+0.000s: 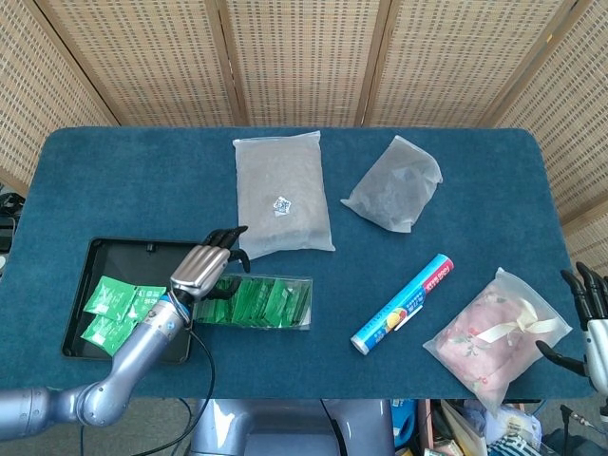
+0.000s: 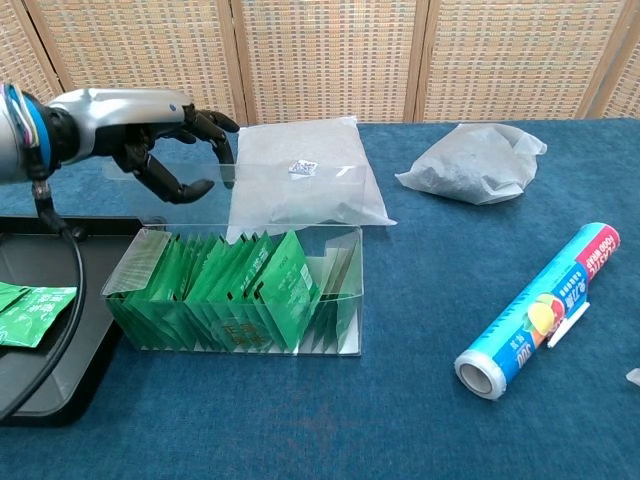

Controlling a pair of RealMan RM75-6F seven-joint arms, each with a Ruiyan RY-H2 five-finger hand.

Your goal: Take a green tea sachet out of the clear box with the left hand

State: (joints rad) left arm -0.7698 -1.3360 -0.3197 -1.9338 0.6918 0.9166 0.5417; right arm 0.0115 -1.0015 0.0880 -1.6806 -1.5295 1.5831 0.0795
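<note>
The clear box (image 1: 258, 303) (image 2: 240, 300) of upright green tea sachets (image 2: 268, 288) stands near the table's front, right of the black tray (image 1: 123, 253) (image 2: 40, 240). My left hand (image 1: 198, 269) (image 2: 150, 115) hovers above the box's far left corner with its fingers curled and apart, and no sachet is in it. The box's clear lid (image 2: 170, 200) stands raised level with the fingers; I cannot tell whether it touches them. My right hand (image 1: 591, 313) shows at the table's right edge with its fingers spread and nothing in them.
Three loose green sachets (image 1: 122, 309) (image 2: 30, 310) lie in the tray. Behind the box lies a flat grey bag (image 1: 282, 190) (image 2: 300, 180), with a crumpled translucent bag (image 1: 394, 185) further right. A blue film roll (image 1: 402, 304) and a pink pouch (image 1: 494, 332) lie to the right.
</note>
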